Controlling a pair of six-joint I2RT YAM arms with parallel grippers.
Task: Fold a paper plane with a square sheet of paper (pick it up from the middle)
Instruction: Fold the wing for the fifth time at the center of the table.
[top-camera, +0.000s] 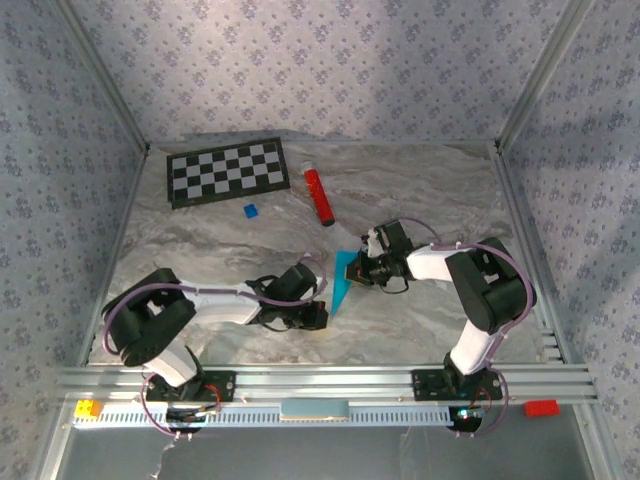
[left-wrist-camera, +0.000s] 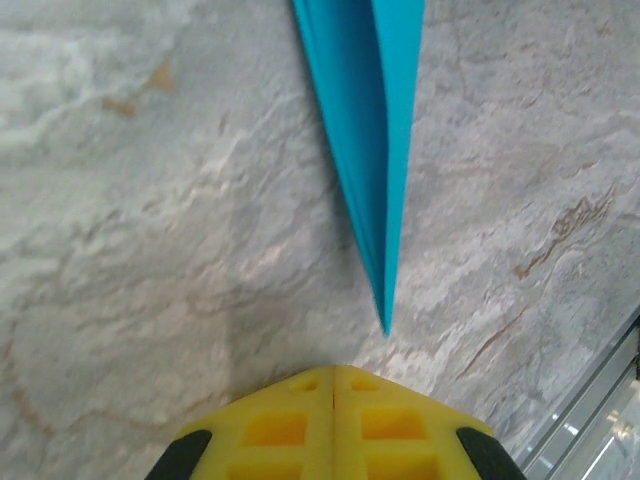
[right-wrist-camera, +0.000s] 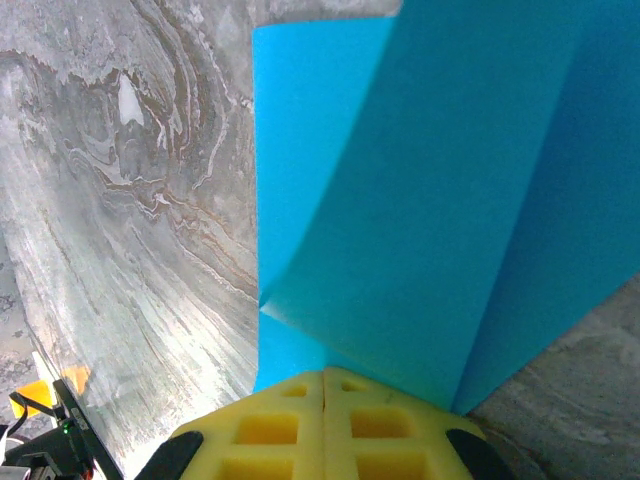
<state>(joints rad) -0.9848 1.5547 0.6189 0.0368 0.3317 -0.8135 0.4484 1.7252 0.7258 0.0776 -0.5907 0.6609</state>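
Late in the folding, I judge: the paper plane (left-wrist-camera: 375, 150) lies as a slim dart, tip just ahead of my left gripper (left-wrist-camera: 335, 370), jaws together and empty. The right gripper (right-wrist-camera: 325, 373), also closed, butts against a raised flap; I can't tell whether it pinches it, and next that wing wants pressing flat. No readable writing anywhere.

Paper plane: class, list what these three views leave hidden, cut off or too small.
Left wrist: paper plane, wide end cut off by the top edge.
Right wrist: right gripper hides whether it pinches the paper.
Top external: creases too small to count.
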